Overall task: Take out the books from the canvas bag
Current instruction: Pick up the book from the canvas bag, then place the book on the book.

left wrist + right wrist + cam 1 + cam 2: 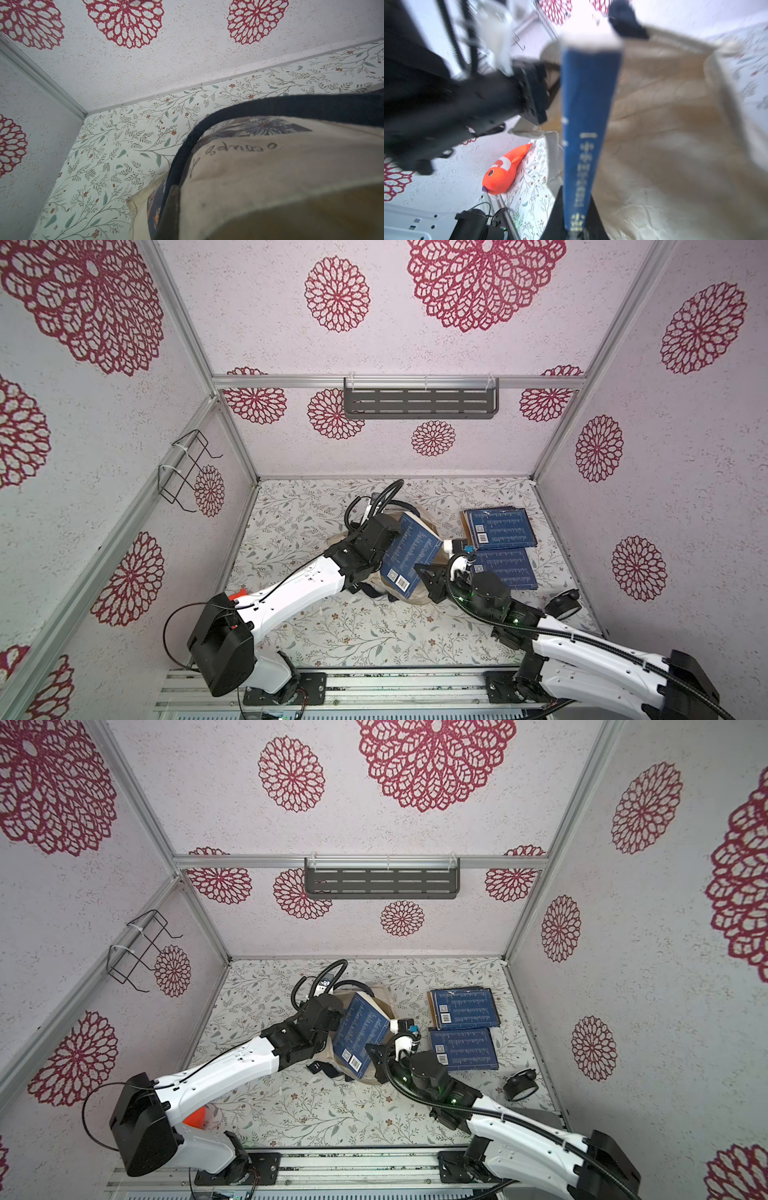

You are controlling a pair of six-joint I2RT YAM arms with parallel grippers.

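— Which book do you have?
— Your right gripper (574, 228) is clamped on the lower end of a dark blue paperback (411, 556), with a finger (555, 216) on either side of the spine. The book stands tilted over the canvas bag (664, 124), and its barcode label faces up in both top views.

— And your left?
— Your left gripper (334, 1016) is closed on the bag's rim, next to the navy strap (187, 145). In the left wrist view the cream cloth lies right against one finger.

— Where are the other books?
— They lie flat on the flowered table (332, 635), to the right of the bag. There is a stack of blue paperbacks (500, 529) with an orange-brown edge showing beneath it. Just nearer to you lies a single blue paperback (505, 570), close beside your right gripper.

— Anything else down there?
— An orange clownfish plush (504, 170) lies near the base of your left arm, well apart from the bag.
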